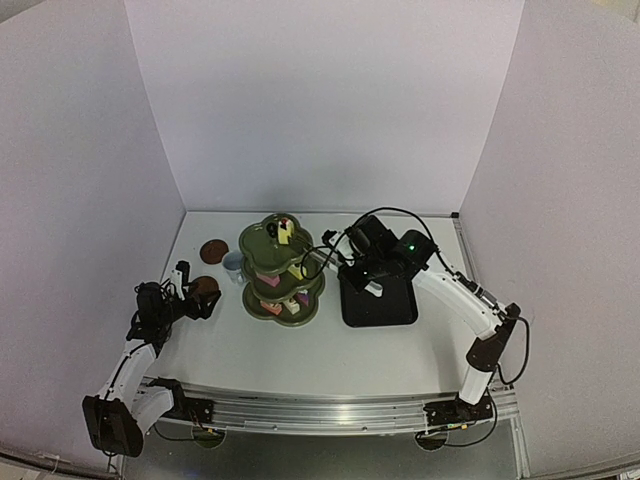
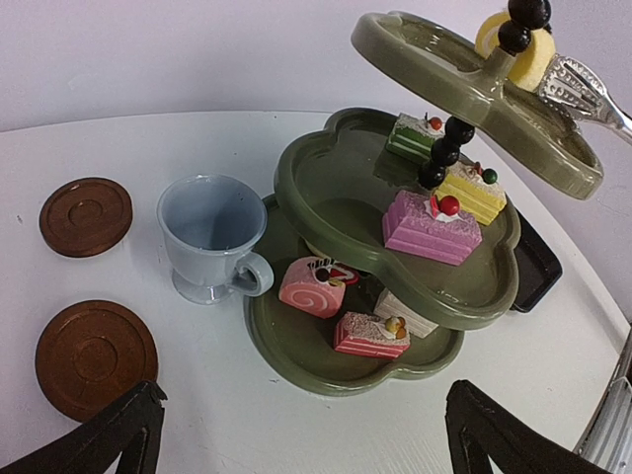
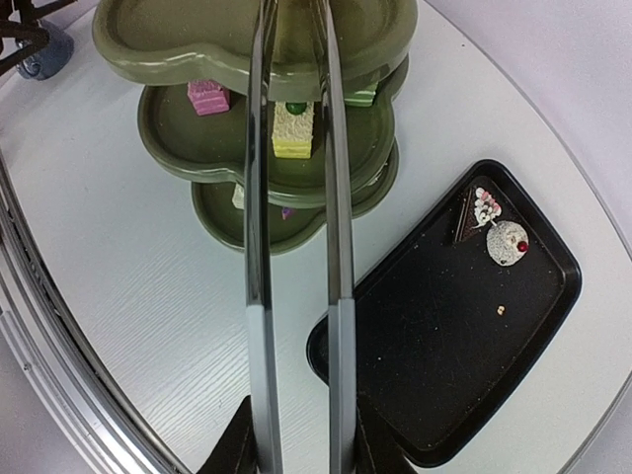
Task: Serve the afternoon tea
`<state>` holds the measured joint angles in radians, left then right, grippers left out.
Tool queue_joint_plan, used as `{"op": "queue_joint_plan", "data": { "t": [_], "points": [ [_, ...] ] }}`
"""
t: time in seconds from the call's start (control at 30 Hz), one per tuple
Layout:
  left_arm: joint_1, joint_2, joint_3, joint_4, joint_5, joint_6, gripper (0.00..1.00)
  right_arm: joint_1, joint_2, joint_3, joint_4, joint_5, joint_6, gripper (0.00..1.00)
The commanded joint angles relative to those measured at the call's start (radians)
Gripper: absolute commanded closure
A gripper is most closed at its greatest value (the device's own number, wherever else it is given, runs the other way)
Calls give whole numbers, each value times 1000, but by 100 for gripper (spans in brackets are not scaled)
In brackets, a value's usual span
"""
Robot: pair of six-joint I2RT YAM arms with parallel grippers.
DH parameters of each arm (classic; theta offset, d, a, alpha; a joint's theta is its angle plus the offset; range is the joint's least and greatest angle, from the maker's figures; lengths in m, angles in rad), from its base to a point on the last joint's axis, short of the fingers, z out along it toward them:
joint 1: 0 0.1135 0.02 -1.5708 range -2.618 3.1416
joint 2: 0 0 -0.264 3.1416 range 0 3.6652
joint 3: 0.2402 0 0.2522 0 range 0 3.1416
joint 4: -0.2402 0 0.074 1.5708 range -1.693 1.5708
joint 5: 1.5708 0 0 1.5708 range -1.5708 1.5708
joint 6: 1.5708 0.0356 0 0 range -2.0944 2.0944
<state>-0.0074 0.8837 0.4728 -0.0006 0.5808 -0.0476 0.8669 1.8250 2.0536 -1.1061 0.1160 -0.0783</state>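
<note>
The olive-green three-tier stand (image 1: 283,272) (image 2: 326,188) (image 3: 178,44) stands mid-table with cakes on every tier: pink (image 2: 431,226), yellow (image 2: 472,192) and green (image 2: 412,136) on the middle one, a pink roll (image 2: 312,286) and a pink slice (image 2: 370,334) on the lowest. A yellow roll cake (image 2: 533,54) (image 1: 286,232) lies on the top tier. My right gripper (image 3: 296,444) (image 1: 365,275) is shut on the metal tongs (image 3: 296,247), whose tip (image 2: 583,91) rests against that roll. A pale blue cup (image 2: 212,237) (image 1: 233,265) stands beside two brown coasters (image 2: 86,215) (image 2: 96,357). My left gripper (image 2: 301,434) (image 1: 195,290) hangs open and holds nothing, near the coasters.
A black rectangular tray (image 3: 464,336) (image 1: 380,300) lies right of the stand, with a chocolate cake (image 3: 474,212) and a grey round cake (image 3: 506,243) in its far corner. White walls close in the table on three sides. The right arm reaches over the tray.
</note>
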Motion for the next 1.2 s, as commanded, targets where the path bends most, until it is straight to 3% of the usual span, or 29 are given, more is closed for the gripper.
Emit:
{"op": "queue_joint_plan", "data": {
  "t": [0.0,0.37,0.6,0.9,0.97,1.17],
  "points": [
    [1,-10,35,11,0,24,0,5,-3,40,-30,32,9,74],
    [1,-3,36,24,5,24,0,6,-48,46,-23,24,38,71],
    [1,-3,34,25,13,19,0,3,-122,52,90,14,70,72],
    [1,-6,33,28,16,16,0,-18,-186,40,202,172,171,72],
    [1,-8,33,29,16,15,0,-51,-196,19,197,259,227,73],
    [1,-11,32,29,18,15,0,-193,-259,-191,198,290,345,72]
  ]
}}
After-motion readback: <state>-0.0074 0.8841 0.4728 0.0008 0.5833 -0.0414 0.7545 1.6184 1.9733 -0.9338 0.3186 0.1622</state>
